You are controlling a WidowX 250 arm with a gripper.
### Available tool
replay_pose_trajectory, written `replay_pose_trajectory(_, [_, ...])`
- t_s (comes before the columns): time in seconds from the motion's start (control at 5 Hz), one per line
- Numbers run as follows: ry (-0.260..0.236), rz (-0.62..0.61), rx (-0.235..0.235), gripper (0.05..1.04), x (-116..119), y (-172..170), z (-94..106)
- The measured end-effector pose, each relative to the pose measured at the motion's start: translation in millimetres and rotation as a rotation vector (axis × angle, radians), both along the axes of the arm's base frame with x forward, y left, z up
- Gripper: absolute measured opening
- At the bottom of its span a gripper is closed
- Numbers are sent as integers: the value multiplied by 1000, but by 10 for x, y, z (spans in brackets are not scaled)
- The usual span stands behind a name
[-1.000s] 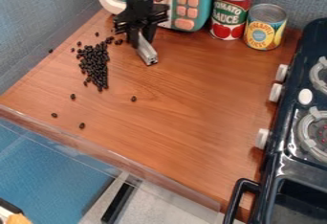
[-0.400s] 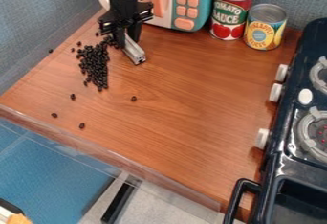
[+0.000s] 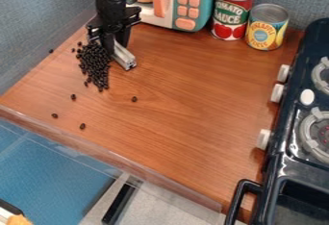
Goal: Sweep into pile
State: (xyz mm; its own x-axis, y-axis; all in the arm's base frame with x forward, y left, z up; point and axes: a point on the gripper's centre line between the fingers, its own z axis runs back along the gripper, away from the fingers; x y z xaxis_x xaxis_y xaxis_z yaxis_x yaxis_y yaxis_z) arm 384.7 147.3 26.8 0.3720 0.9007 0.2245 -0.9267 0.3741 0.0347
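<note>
Brown wood covers the bench (image 3: 186, 104); near its far left, the pincer (image 3: 115, 45), closed on a metal bar (image 3: 124, 57), stands beside piled dark beans (image 3: 95, 67).

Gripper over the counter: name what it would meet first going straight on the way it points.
The gripper points down, so its silver bar would likely meet the wooden counter first, beside the dark bean pile; any height left is unclear.

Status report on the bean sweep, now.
Gripper holding silver bar beside bean pile. Several stray beans outside it. Cans well off, toward the back.
</note>
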Motion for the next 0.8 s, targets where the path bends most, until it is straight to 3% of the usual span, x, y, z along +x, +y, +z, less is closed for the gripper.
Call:
replay_pose_trajectory(0.6, [24, 62, -12, 335, -245, -71, -22])
replay_pose_trajectory(0.8, [14, 33, 13, 335, -240, -45, -10])
